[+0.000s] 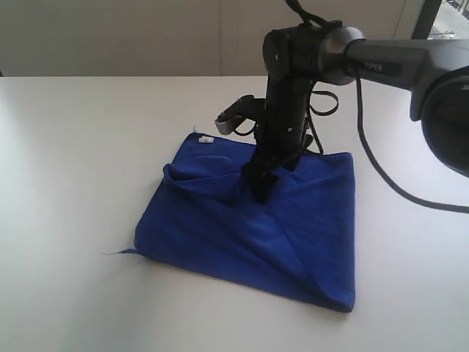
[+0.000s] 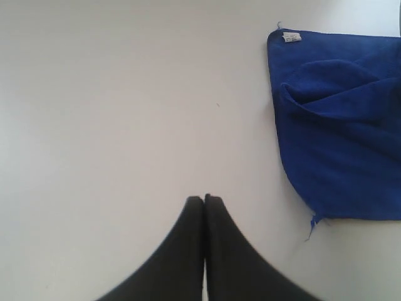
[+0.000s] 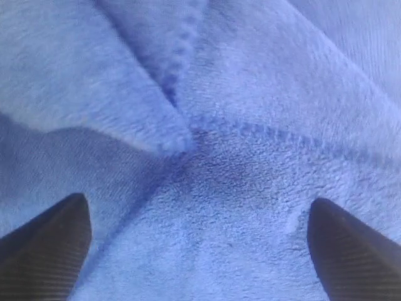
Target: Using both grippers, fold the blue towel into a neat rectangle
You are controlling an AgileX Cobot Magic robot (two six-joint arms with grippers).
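Note:
The blue towel (image 1: 256, 235) lies folded on the white table (image 1: 73, 147), with one flap turned over in a diagonal crease and a small white tag (image 1: 206, 138) at its far left corner. My right gripper (image 1: 262, 187) points straight down onto the towel's far middle. Its jaws stand wide open in the right wrist view (image 3: 195, 207), both tips a little above the pile beside a folded corner of the towel (image 3: 238, 188), holding nothing. My left gripper (image 2: 204, 197) is shut and empty over bare table. From there the towel (image 2: 338, 138) and its tag (image 2: 291, 37) lie off to one side.
A loose blue thread (image 1: 117, 253) trails from the towel's near left corner. The right arm's black cable (image 1: 381, 169) hangs over the table right of the towel. A pale wall (image 1: 110, 37) runs behind the table's far edge.

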